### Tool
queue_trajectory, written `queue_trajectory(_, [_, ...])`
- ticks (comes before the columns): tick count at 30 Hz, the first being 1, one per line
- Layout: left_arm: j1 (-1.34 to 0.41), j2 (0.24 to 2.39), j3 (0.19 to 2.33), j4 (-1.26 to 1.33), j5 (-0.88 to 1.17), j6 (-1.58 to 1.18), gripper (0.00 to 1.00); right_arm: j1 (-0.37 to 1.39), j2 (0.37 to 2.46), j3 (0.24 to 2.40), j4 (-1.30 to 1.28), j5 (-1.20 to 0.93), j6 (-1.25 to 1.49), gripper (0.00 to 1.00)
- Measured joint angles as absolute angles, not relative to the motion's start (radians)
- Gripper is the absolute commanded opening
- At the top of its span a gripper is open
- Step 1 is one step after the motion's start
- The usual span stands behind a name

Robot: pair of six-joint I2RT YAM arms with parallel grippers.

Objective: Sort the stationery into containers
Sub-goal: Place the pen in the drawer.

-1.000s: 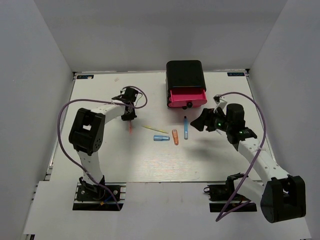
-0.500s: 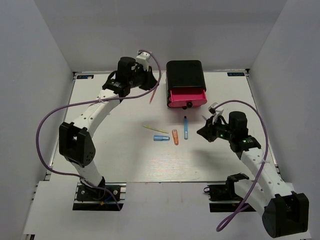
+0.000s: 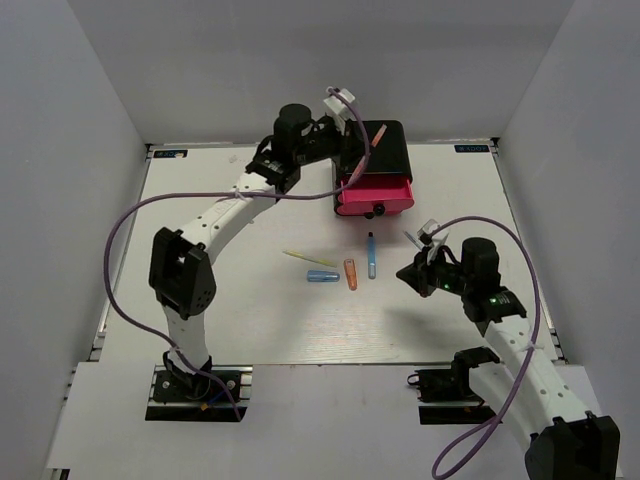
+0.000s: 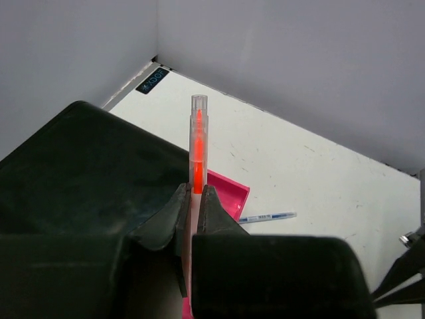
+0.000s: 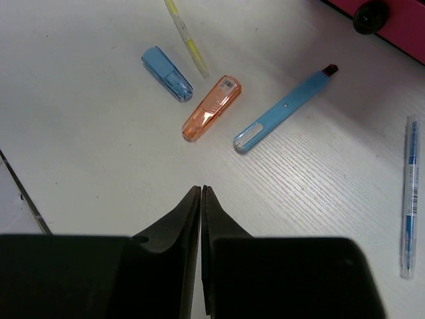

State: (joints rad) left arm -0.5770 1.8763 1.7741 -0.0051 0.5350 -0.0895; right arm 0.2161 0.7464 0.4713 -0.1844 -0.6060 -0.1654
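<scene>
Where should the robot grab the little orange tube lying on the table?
Around its middle, straight down from above. The orange tube lies flat, so a grip should straddle its narrow width. Bare table shows between it and the light-blue tube and the blue pen, so there is probably room on both sides.

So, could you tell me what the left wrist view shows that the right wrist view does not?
Only the left wrist view: the left claw shut on the red stick, held over the black cabinet. Only the right wrist view: the right claw shut on nothing, with the yellow-green stick, light-blue cylinder, orange cylinder and blue pen lying beyond it. Both: the pink drawer, the white table and what looks like the same thin grey-blue stick.
</scene>
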Motion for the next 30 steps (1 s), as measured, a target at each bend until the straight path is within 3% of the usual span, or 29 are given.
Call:
queue_trajectory(9, [-0.649,1.957,1.774,0.020,0.441,0.033,0.00,0.216,0.675,0.429,-0.185,-0.605,-0.163,0.12])
queue_trajectory(12, [-0.653,1.968,1.774,0.018,0.408,0.064,0.01,0.216,0.663,0.425,-0.185,-0.606,-0.159,0.15])
queue_trajectory(15, [-0.657,1.979,1.774,0.012,0.380,0.089,0.02,0.216,0.660,0.424,-0.185,-0.606,-0.154,0.25])
queue_trajectory(19, [-0.657,1.995,1.773,-0.003,0.354,0.110,0.09,0.216,0.660,0.424,-0.185,-0.606,-0.156,0.42])
queue_trajectory(30, [-0.665,1.997,1.741,-0.012,0.340,0.133,0.39,0.216,0.668,0.424,-0.178,-0.606,-0.149,0.48])
